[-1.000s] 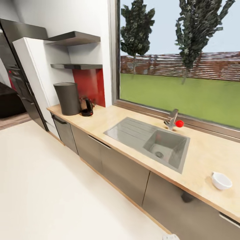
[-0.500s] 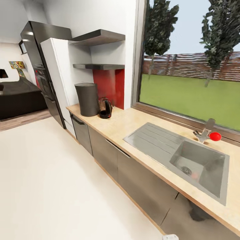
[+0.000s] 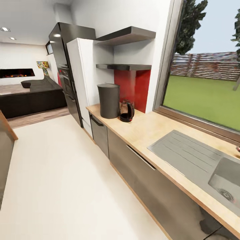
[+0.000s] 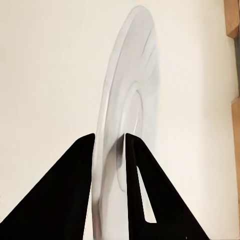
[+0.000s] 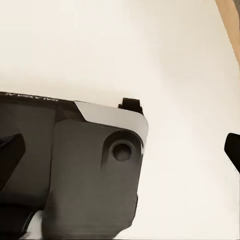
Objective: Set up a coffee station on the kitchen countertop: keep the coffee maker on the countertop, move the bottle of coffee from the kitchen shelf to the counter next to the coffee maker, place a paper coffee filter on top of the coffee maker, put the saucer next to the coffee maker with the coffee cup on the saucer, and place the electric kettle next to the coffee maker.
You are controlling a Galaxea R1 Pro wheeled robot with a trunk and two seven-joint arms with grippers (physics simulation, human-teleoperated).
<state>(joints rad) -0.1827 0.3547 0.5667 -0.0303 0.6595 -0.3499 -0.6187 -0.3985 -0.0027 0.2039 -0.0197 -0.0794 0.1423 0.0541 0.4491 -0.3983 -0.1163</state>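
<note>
Left gripper point(image 4: 111, 150): in the left wrist view its two dark fingers are closing tightly on the edge of the saucer point(image 4: 127, 95), which is standing on edge between them over pale floor.
Right gripper: in the right wrist view one dark fingertip point(image 5: 233, 150) is poking in at the right edge; I cannot tell how far the jaws are parted or whether they are gripping anything.
Robot base point(image 5: 75, 160): a dark housing is sitting at the lower left of the right wrist view.
Kitchen countertop point(image 3: 150, 128): running from the lower right of the head view toward the centre.
Sink point(image 3: 200, 163): lying in the worktop at the lower right.
Electric kettle point(image 3: 127, 112): standing at the centre of the frame, just beside the coffee maker point(image 3: 108, 100).
Kitchen shelf point(image 3: 123, 67): hanging above them, over the red backsplash point(image 3: 133, 87).
Sofa point(image 3: 33, 96): sitting at the far left.
</note>
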